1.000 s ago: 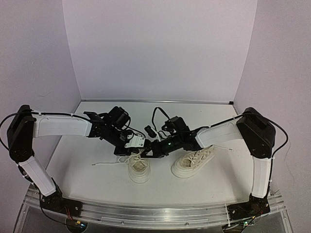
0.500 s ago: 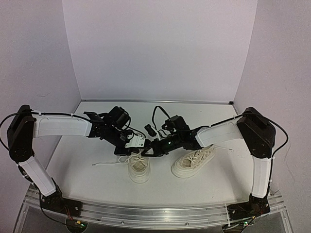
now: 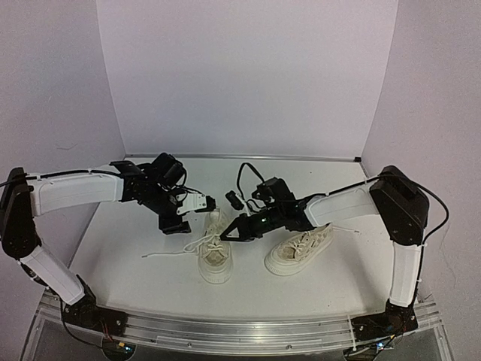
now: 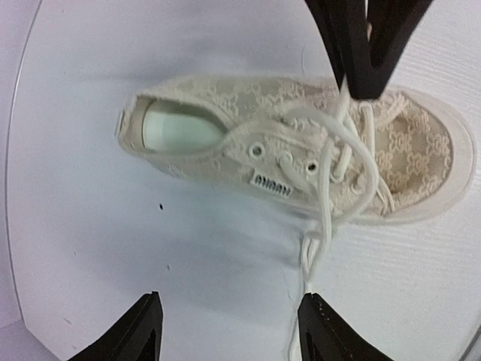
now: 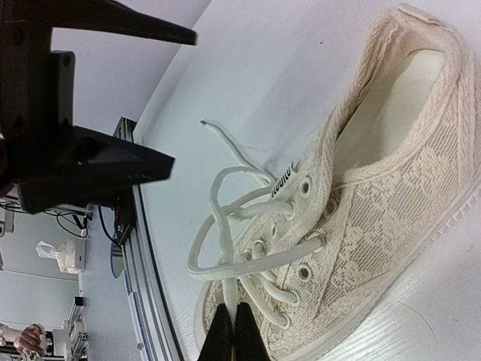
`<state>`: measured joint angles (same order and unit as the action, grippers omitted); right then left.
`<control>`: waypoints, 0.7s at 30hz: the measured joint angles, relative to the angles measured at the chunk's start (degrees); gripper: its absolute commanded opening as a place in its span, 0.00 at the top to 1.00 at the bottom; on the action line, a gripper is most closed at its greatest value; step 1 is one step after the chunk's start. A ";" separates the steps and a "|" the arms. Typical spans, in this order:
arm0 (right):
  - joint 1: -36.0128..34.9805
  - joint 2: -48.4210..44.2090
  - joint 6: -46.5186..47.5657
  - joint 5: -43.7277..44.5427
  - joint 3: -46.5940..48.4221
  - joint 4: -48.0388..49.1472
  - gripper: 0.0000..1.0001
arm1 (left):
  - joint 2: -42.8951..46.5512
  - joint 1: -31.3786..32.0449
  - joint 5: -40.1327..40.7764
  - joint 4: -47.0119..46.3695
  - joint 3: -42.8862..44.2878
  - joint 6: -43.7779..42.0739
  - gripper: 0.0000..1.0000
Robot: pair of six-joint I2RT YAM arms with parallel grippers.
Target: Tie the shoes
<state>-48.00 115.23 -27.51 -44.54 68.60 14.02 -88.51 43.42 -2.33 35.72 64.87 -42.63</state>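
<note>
White table (image 3: 135,278): right end effector (image 5: 231,331) pinches shoe (image 4: 406,150) lace (image 4: 328,180), left end effector (image 4: 229,323) gapes.

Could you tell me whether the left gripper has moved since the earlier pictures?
Yes: the left gripper has drawn away from the left cream canvas sneaker, leftward and toward the back wall.

The left sneaker (image 3: 215,259) sat beside the right sneaker (image 3: 299,252) on the table (image 3: 338,188). The right gripper (image 5: 230,331) held the left sneaker's laces (image 4: 338,150) from above, the left gripper (image 4: 233,320) off its left side, where one lace end (image 3: 161,254) trailed.
</note>
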 measured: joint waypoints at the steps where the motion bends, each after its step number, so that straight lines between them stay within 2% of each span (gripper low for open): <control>1: 0.07 -0.37 0.02 0.20 -0.22 -0.15 1.00 | 0.62 0.00 0.97 2.15 0.23 0.49 0.40; 8: 0.97 -3.63 0.00 1.52 -1.92 -0.55 1.00 | 0.68 -2.31 3.58 16.00 0.63 2.27 0.45; 14: 1.26 -3.87 -0.14 1.91 -2.25 -0.61 1.00 | -1.22 -5.25 3.88 18.95 0.37 2.64 0.53; 21: 1.26 -4.21 -0.21 2.12 -3.03 -0.77 1.00 | -10.55 -6.48 4.13 20.34 0.37 2.64 0.63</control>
<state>-46.74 111.01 -27.73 -42.43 65.57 13.26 -99.06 36.94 1.80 56.06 65.23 -39.99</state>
